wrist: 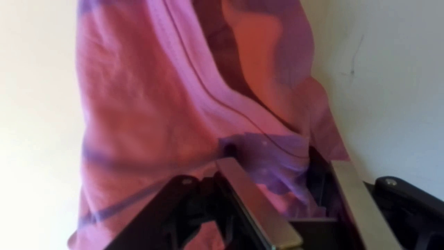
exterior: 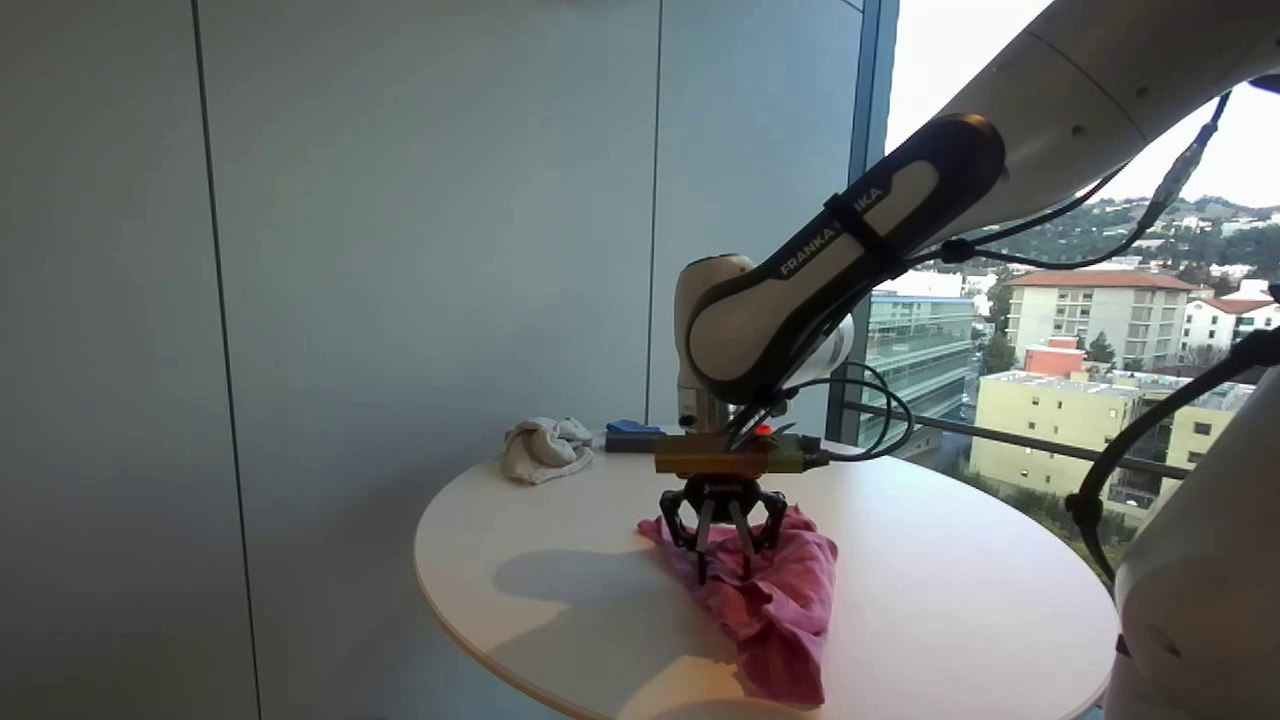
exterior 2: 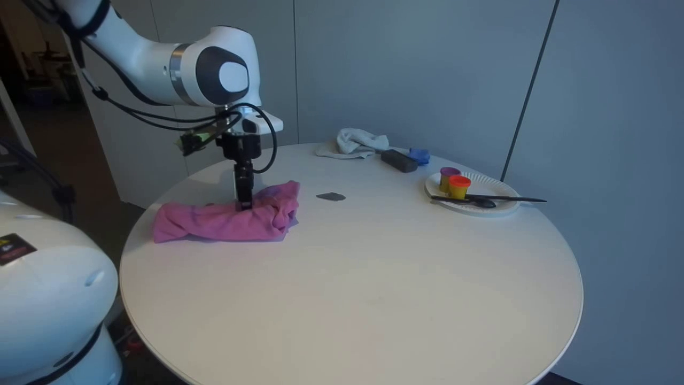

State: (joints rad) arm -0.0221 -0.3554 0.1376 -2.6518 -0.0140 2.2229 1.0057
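A crumpled pink cloth with purple patches (exterior: 790,600) lies on the round table, also seen as a long folded cloth (exterior 2: 214,224) in an exterior view. My gripper (exterior: 724,568) points straight down over it, fingertips at the fabric. In the wrist view the two fingers of the gripper (wrist: 272,152) stand apart, partly spread, with purple folds of the cloth (wrist: 135,118) rising between them. One fingertip presses a dark dent into the fabric; the opposite one is by the cloth's edge. How deep the tips reach into the folds is hidden.
At the table's back lie a whitish cloth (exterior 2: 360,141), a dark block (exterior 2: 398,160) and a blue item (exterior 2: 420,155). A paper plate (exterior 2: 483,212) carries a purple-lidded tub (exterior 2: 449,174), a red-lidded tub (exterior 2: 459,188) and dark cutlery (exterior 2: 505,198). A flat grey piece (exterior 2: 331,197) lies near the pink cloth.
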